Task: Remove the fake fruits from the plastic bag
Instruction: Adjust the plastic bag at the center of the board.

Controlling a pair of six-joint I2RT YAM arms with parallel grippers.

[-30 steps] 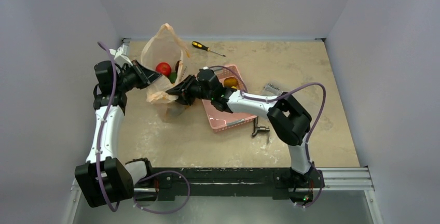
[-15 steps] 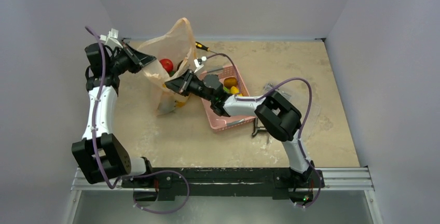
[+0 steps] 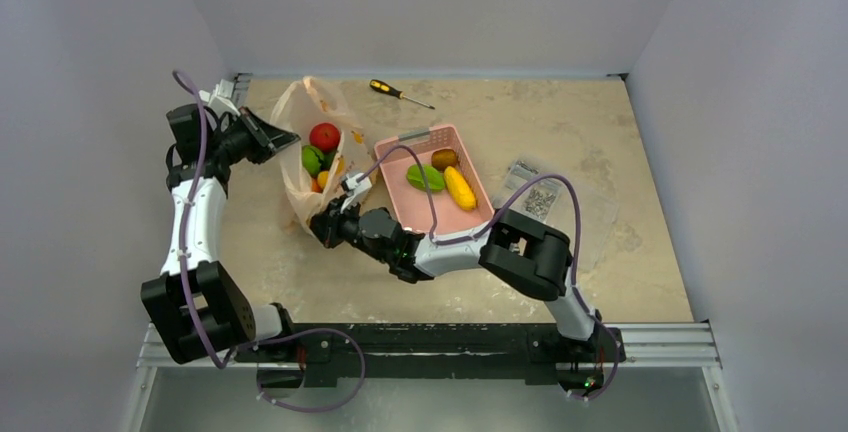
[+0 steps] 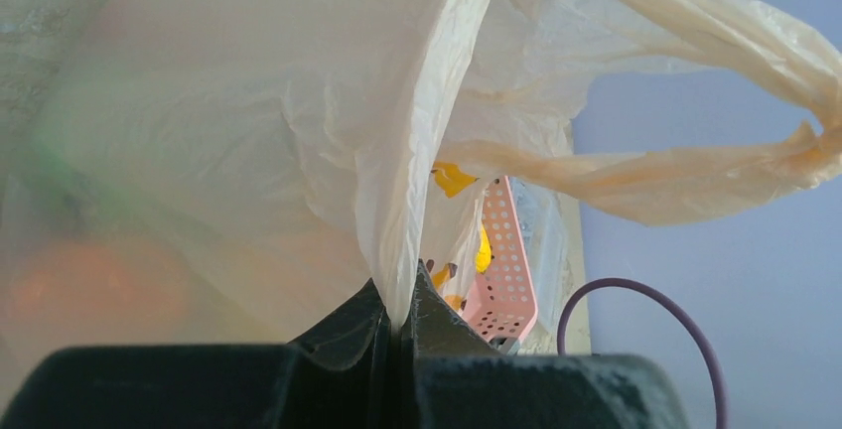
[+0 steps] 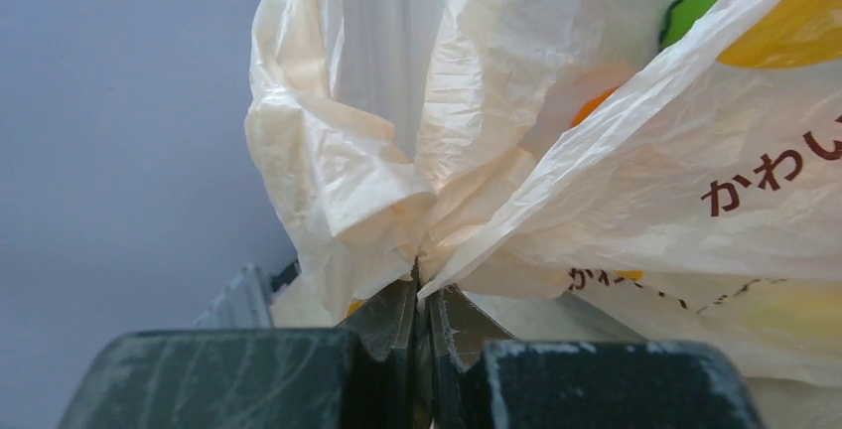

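Beige tabletop (image 3: pixel 620 152) carries the plastic bag (image 3: pixel 295 192) at far left, my left gripper (image 3: pixel 283 139) and right gripper (image 3: pixel 322 224) each clamped on its film, so I judge we're mid-emptying, and next I must tip out the red apple (image 3: pixel 323 136) and green fruit (image 3: pixel 312 159).

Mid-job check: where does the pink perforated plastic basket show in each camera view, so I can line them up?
Top external: the pink perforated plastic basket sits at centre, right of the thin peach-tinted plastic bag.
Left wrist: a slice of the basket shows low, right of centre, past the bag's fold.
Right wrist: not in view.
Shared landmark: the plastic bag, which fills both wrist views too.
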